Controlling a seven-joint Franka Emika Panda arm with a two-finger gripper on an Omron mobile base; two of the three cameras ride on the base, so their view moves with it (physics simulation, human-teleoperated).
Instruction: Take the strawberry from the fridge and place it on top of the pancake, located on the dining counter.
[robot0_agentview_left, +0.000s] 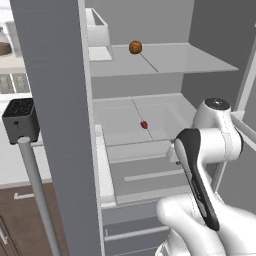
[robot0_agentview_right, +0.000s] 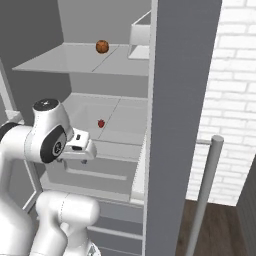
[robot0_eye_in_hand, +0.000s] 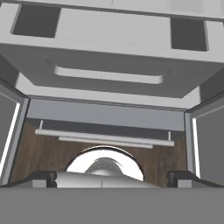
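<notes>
With my jaws spread and empty, pointing down before the open fridge (robot0_agentview_left: 150, 30), the strawberry (robot0_agentview_left: 144, 124) sits mid-shelf, away from every edge; a careless reach risks knocking it rolling.

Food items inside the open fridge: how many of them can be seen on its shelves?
2. The orange-brown ball sits on the upper shelf of the fridge. The strawberry lies on the shelf below, near its middle. The door could hide others.
</notes>
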